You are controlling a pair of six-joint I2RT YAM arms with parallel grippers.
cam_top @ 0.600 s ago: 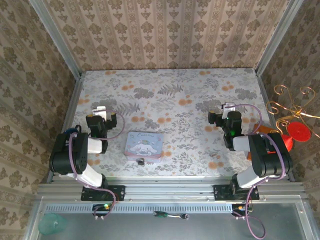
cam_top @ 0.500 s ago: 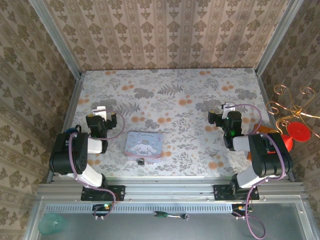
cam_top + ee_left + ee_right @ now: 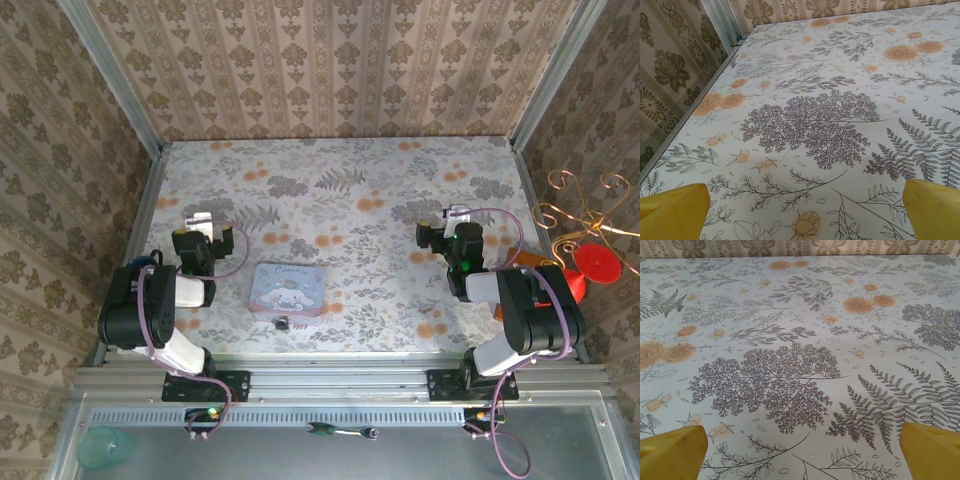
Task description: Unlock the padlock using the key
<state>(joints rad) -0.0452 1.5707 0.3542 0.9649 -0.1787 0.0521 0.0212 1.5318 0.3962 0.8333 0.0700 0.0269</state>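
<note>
I am holding my left hand [image 3: 200, 220] and right hand [image 3: 453, 215] wide and empty, since the padlock [image 3: 281, 324] is lying untouched at six o'clock of the tin [image 3: 289, 287].

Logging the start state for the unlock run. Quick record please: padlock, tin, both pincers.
padlock: on the table, just at the tin's near edge; contact cannot be told
tin: lying flat between the two arms
left pincer: open, empty, over bare table left of the tin
right pincer: open, empty, over bare table well right of the tin
key: too small to make out
</note>
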